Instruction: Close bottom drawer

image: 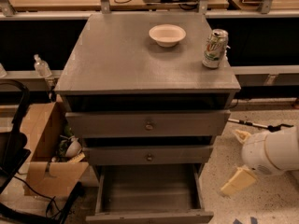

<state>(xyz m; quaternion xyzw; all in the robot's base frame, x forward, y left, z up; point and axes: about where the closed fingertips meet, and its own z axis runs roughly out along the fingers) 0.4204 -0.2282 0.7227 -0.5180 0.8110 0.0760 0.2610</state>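
Observation:
The grey wooden cabinet [140, 55] has three drawers. The bottom drawer [147, 190] is pulled far out, and I see its bare grey inside and the top edge of its front [149, 216] at the lower edge of the view. Its knob is out of view. The two drawers above, the upper [148, 124] and the middle [148, 156], stand slightly out. My gripper [239, 158] is low on the right of the cabinet, beside the open drawer and not touching it. Its cream fingers [238, 181] are spread apart and hold nothing.
A white bowl [167, 34] and a soda can [215, 48] stand on the cabinet top. An open cardboard box [46, 148] with clutter sits on the floor at the left, next to a black chair base [14, 171]. A thin rod [254, 124] lies on the floor at the right.

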